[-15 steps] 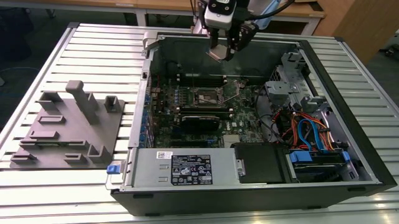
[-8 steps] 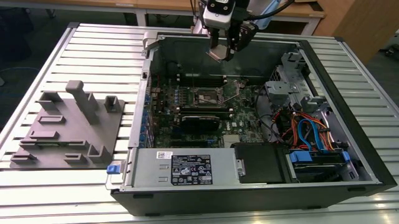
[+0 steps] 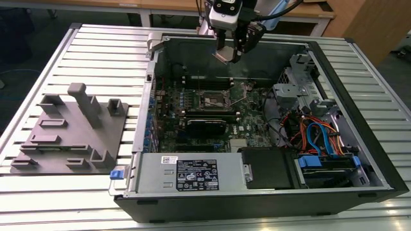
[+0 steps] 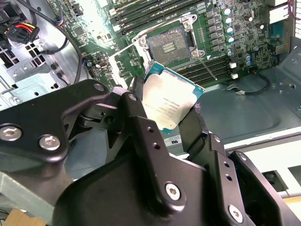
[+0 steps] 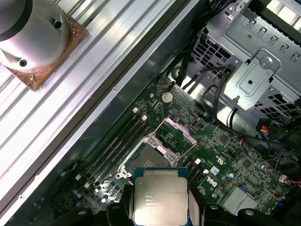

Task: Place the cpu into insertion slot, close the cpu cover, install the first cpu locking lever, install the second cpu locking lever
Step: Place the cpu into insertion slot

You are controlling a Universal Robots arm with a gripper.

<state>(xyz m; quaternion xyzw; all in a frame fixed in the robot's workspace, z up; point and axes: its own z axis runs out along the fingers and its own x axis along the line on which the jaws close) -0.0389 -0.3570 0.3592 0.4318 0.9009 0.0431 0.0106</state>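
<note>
Gripper (image 3: 229, 56) was found closed on the cpu (image 4: 171, 99), its two black fingers (image 4: 141, 122) clamping opposite edges of the chip. In both wrist views the dull silver top of the chip faced the camera, with a green edge showing at one side. In the exterior view the gripper hung over the far wall of the open computer case (image 3: 359, 125), well above the motherboard (image 3: 192, 103).

Insertion slot (image 3: 214, 100) was observed uncovered on the motherboard, its dark centre exposed inside a silvery rim and holding no chip. The cpu was clear of the slot, with no contact. In the first wrist view the cpu cover (image 5: 178, 133) was swung up and away from the socket, standing tilted at its one side. A thin metal lever (image 4: 207, 66) lay angled out beside the socket, not latched down.

Long memory slots (image 4: 141, 12) ran just beside the socket. A metal drive cage (image 3: 292, 91) and a bundle of orange and blue cables (image 3: 314, 134) sat toward the exterior view's right, and a silver power supply (image 3: 192, 173) occupied the near end of the case. The case rested on a slatted metal surface (image 3: 96, 48). A grey fixture block (image 3: 70, 130) stood on that surface at the exterior view's left, well apart from the case.
</note>
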